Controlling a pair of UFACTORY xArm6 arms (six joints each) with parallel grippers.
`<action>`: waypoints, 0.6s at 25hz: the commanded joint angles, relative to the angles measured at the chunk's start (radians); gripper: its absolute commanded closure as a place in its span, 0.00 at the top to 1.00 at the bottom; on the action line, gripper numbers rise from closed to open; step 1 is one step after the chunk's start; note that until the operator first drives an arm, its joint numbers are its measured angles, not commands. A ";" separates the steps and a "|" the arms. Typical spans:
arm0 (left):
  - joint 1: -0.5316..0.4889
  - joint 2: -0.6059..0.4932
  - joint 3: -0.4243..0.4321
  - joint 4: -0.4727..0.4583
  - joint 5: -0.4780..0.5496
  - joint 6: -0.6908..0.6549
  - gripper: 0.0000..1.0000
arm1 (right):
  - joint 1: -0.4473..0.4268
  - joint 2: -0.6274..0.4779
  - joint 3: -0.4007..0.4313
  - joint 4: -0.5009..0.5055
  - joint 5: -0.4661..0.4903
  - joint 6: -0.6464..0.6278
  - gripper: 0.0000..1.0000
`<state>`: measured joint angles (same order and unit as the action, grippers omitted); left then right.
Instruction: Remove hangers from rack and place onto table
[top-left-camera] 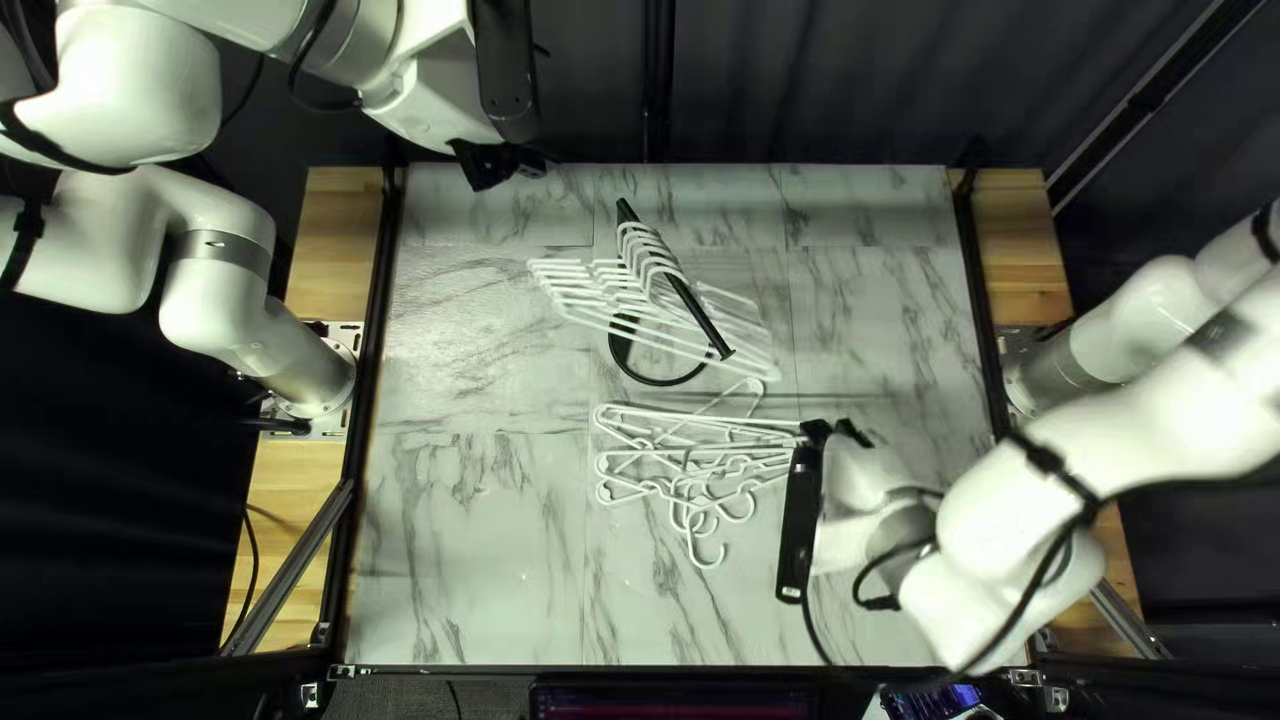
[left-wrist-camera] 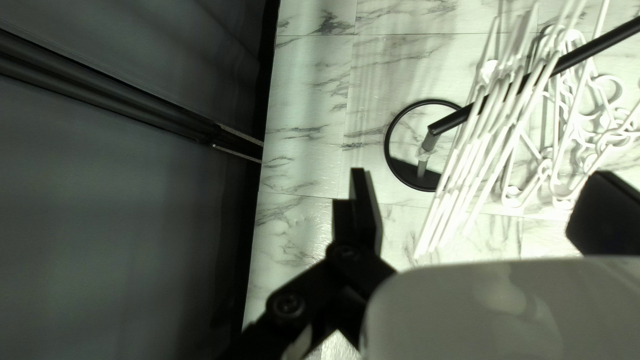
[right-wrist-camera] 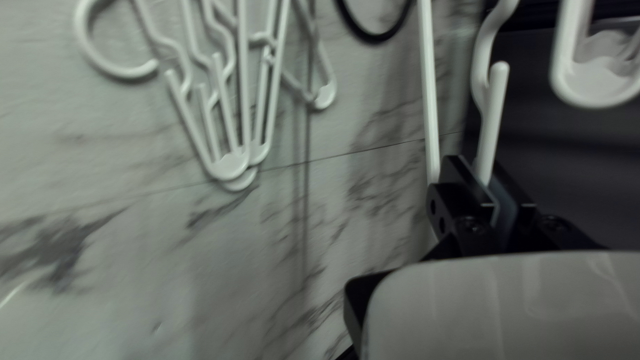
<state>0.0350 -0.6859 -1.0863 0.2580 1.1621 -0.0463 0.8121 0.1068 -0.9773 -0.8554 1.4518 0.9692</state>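
Top left view: my right gripper pinches a white plastic hanger; its length reaches across the white hanger pile; my left gripper gapes.

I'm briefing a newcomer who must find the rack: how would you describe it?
Find the marble-patterned table. Past its pile of white hangers, toward the dark curtain, stands the rack. Unlike those hangers, it is black, with a round base and a hanger-laden bar.
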 commanded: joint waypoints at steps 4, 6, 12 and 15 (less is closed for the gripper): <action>0.000 0.000 0.000 0.000 0.000 0.000 1.00 | -0.009 -0.015 0.060 -0.038 -0.100 -0.063 0.00; 0.000 0.000 0.000 0.000 0.000 0.000 1.00 | -0.009 -0.015 0.060 -0.038 -0.100 -0.063 0.00; 0.000 0.000 0.000 0.000 0.000 0.000 1.00 | -0.009 -0.015 0.060 -0.038 -0.100 -0.063 0.00; 0.000 0.000 0.000 0.000 0.000 0.000 1.00 | -0.010 0.018 0.037 -0.041 -0.095 -0.064 0.00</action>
<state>0.0350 -0.6859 -1.0863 0.2580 1.1621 -0.0463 0.8032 0.0965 -0.9205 -0.8945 1.3543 0.9055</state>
